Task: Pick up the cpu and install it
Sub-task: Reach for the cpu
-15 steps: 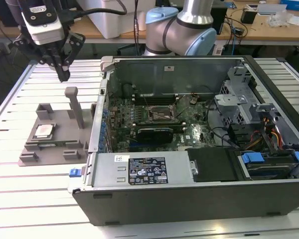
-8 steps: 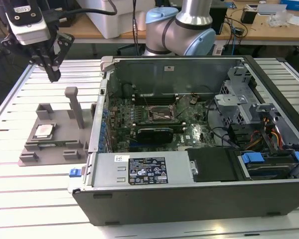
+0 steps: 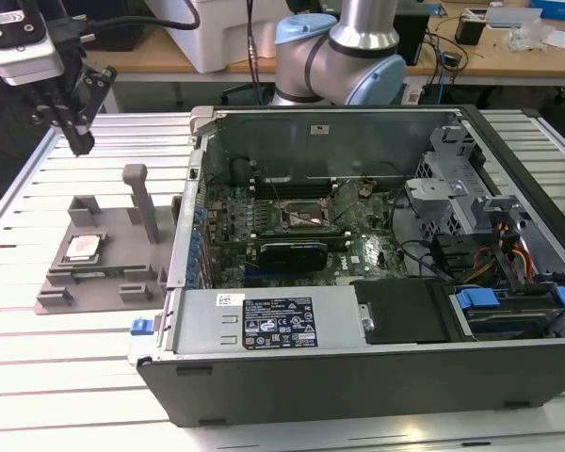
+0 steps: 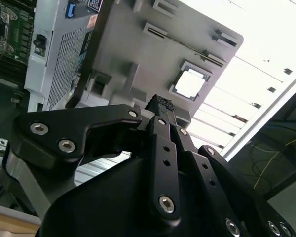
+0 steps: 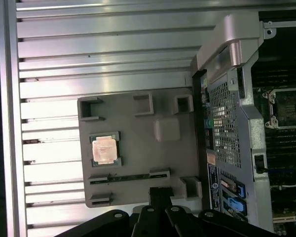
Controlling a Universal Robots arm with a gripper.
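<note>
Cpu (image 3: 81, 248) lies in grey tray (image 3: 108, 224), well apart from the pincer (image 3: 79, 143).

Silver arm (image 3: 363, 28) with pale-blue joint caps (image 3: 299, 28); black pincer (image 3: 79, 141) studded with screws.

Cpu (image 3: 82, 248): small square chip with a silver-grey metal top and a thin tan edge. It lies flat, plate up, seated in a square recess of the grey tray (image 3: 122, 247), at the exterior view's left of the open computer case (image 3: 358, 377).
</note>
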